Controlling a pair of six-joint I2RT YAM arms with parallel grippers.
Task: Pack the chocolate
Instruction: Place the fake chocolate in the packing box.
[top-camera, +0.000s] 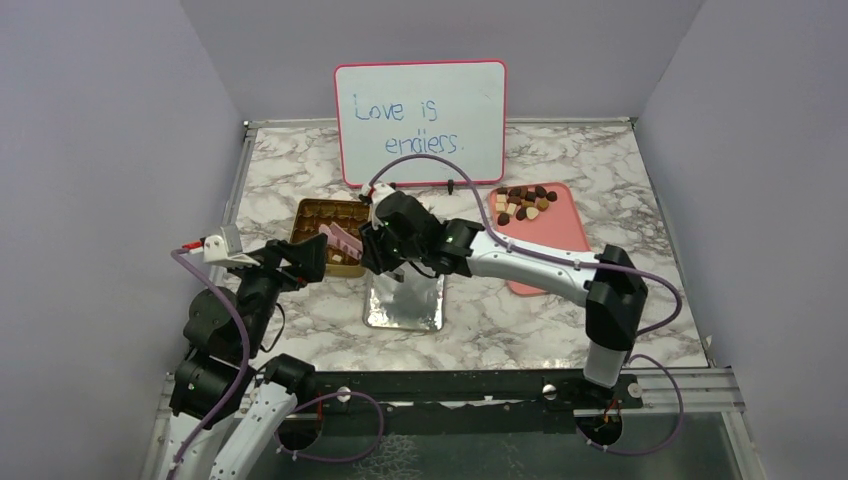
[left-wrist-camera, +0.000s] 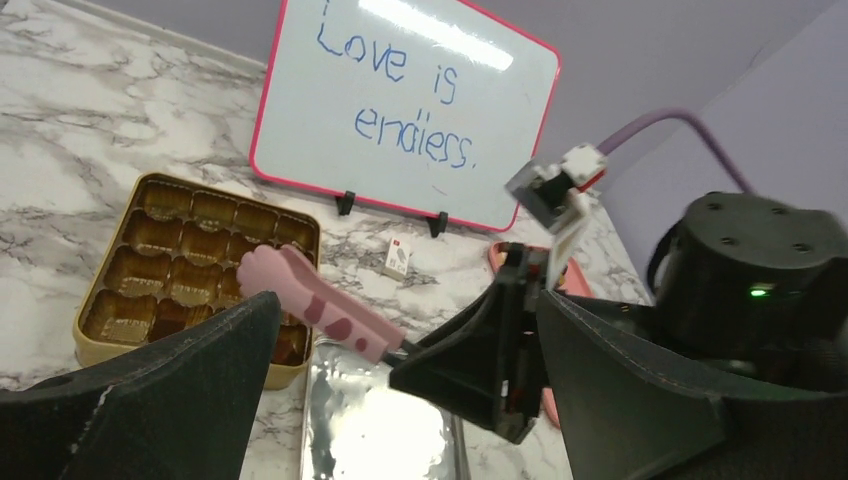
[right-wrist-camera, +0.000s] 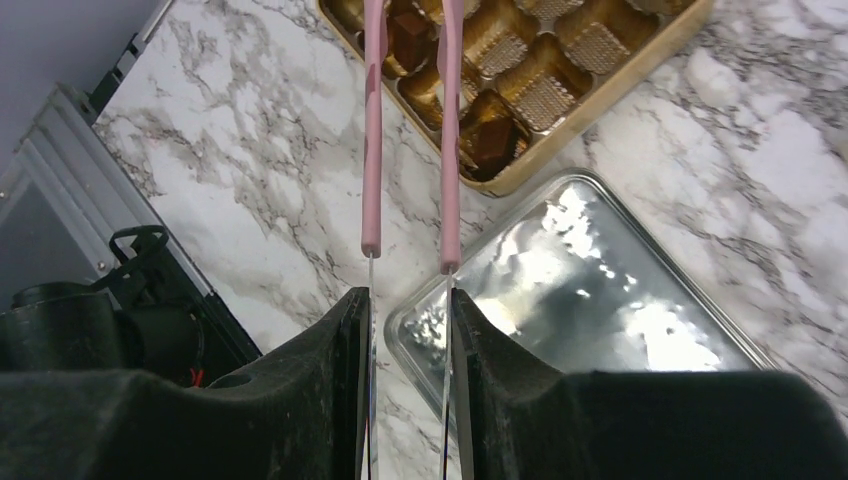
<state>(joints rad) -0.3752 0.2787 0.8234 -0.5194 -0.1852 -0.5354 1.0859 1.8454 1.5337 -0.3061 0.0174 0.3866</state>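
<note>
Left gripper (top-camera: 310, 258): hovers above the table's left side, just left of the tin; fingers spread wide, nothing between them
Gold tin (top-camera: 300, 215): flat on the marble table (top-camera: 290, 160), left of centre; lidless, rows of moulded gold cavities showing
Chocolate in tin (right-wrist-camera: 490, 145): a few dark brown pieces sit in the cavities by the tin's near right corner; most other cavities in view show bare gold
Tongs (right-wrist-camera: 372, 150): pink, paw-shaped tips; they reach out over the tin's near right part; the two arms run side by side with a gap; cannot tell whether the tips hold a piece
Right gripper (right-wrist-camera: 408, 320): pinching the thin metal rear ends of the tongs, one against each finger; arm stretched across from the right
Silver lid (top-camera: 403, 300): lies flat and shiny, just beside the tin's near right corner
Whiteboard (top-camera: 420, 120): upright at the back, pink frame, blue handwriting
White card (left-wrist-camera: 398, 258): small, on the table in front of the whiteboard
Chocolate (top-camera: 520, 203): loose pile of dark, lighter brown and cream pieces at the far end of the pink tray (top-camera: 560, 235), right of centre, well apart from the tin
</note>
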